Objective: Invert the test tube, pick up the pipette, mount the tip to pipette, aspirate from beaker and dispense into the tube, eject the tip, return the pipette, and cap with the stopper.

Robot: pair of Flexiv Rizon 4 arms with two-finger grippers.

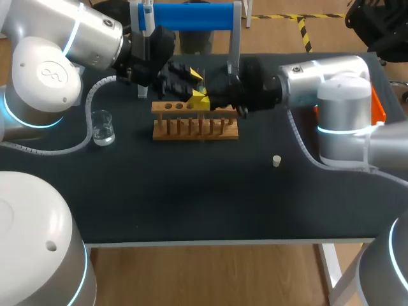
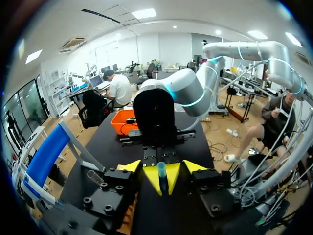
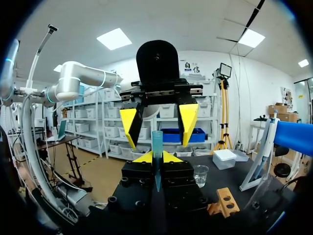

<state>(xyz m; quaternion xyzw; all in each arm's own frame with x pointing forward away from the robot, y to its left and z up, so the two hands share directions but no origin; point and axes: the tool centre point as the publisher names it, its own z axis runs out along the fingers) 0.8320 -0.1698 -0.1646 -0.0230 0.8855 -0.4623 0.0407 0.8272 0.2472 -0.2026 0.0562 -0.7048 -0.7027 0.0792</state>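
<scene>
Pipette tip: teal, translucent, tapering at one end. It is clamped between the right gripper's two yellow tips, in the air where the two arms meet over the back edge of the rack.
Right gripper: comes in from the right and is closed on the pipette tip, its tips close together, one on each side.
Left gripper: comes in from the left and faces the right gripper head-on. Its fingers are spread wide and straddle the pipette tip (neither finger touches it in either wrist view).
Rack: wooden, with a row of holes along the top bar and pegs below. It stands mid-table, just in front of the grippers.
Beaker: clear glass, upright, left of the rack and apart from it, near the left arm's cable.
Stopper: small and pale, alone on the table to the right of and in front of the rack, well apart from it.
Stand: blue crossbar on grey legs, at the table's far edge behind the grippers.
Table: dark top.
</scene>
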